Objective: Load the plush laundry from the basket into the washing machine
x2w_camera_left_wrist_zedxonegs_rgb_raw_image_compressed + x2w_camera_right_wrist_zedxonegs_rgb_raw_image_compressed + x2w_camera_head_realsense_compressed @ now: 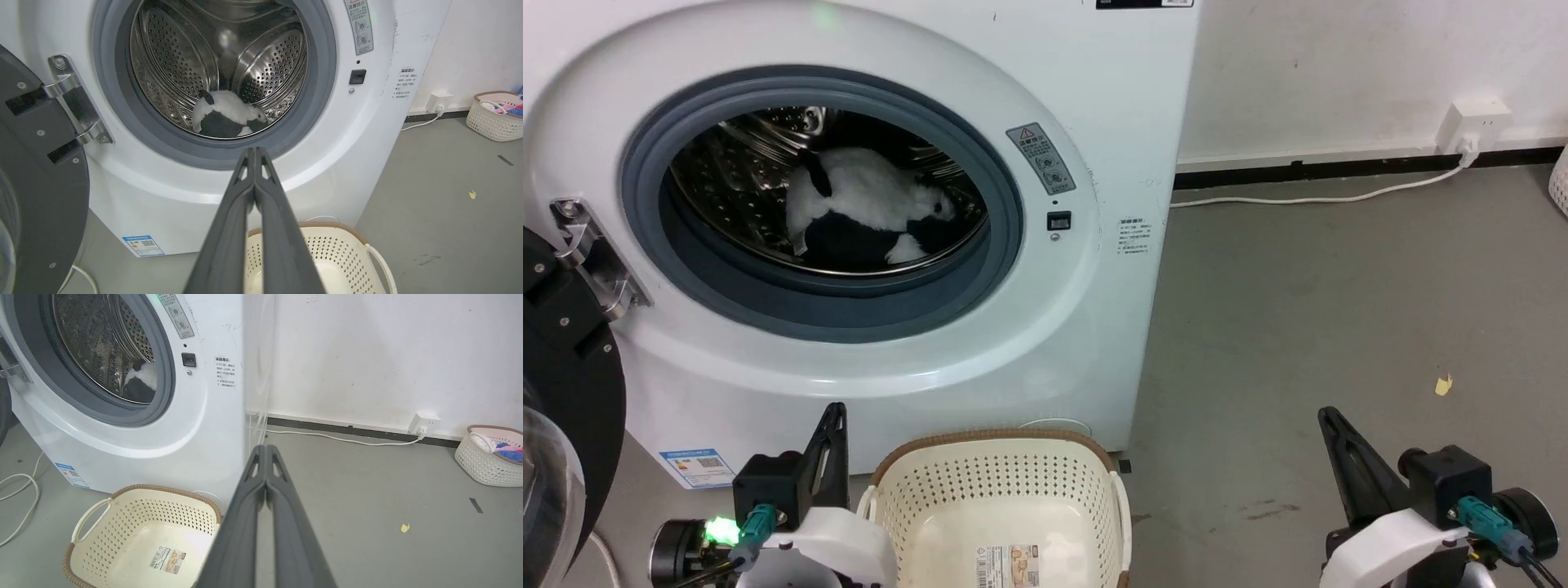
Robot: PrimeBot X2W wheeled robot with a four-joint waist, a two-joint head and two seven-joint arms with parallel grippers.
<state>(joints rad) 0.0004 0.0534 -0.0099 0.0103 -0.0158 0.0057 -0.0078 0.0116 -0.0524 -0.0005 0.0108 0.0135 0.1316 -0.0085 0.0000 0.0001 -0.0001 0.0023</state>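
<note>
the plush laundry [866,204] lies in the drum [727,175] of the washing machine [1054,343], its door [564,408] swung open at left. the basket [996,490] sits just before the machine. left gripper [254,152] and right gripper [265,447] flank it, fingers pressed together, holding nothing. a second basket [482,467] with clothes stands by the wall [367,355].

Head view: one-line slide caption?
Loaded: plush laundry in the washing machine drum, basket empty, left gripper and right gripper shut.

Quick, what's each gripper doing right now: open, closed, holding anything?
Left gripper: closed, holding nothing.
Right gripper: closed, holding nothing.
</note>
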